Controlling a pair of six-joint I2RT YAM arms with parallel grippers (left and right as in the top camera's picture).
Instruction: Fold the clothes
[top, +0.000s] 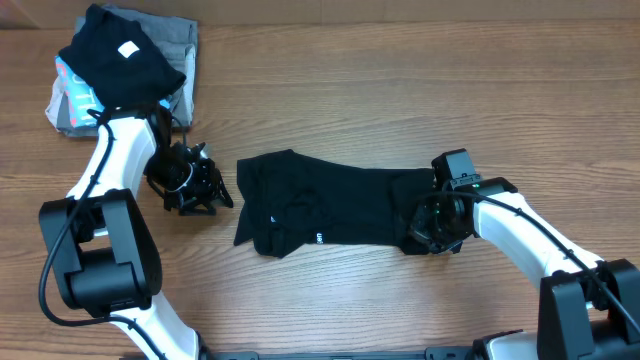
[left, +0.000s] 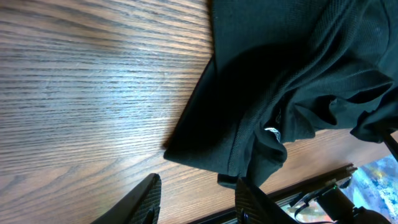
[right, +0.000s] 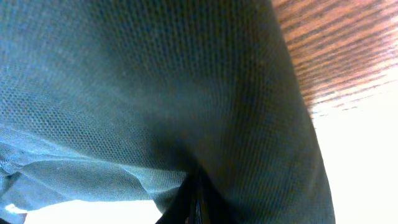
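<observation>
Looking down from overhead, the black shirt (top: 330, 205) sprawls across the table (top: 400, 90), right gripper (top: 422, 228) at its right end, left gripper (top: 205, 195) near its left edge; left wrist shows fingers (left: 144, 200) parted, empty; right wrist shows jaws pinched on soft, floppy fabric, probably best grabbed at corners.

You're looking at a black shirt (top: 330, 205) with tiny white marks near its lower edge, on a warm brown tabletop (top: 400, 90) streaked with darker wood grain. At the tabletop's far left corner, a black folded piece (top: 115, 60) carries a white square label, over a grey garment (top: 178, 35) and a light-blue one (top: 70, 90). Your left arm (top: 100, 170) and right arm (top: 520, 225) are white with black joints.
</observation>
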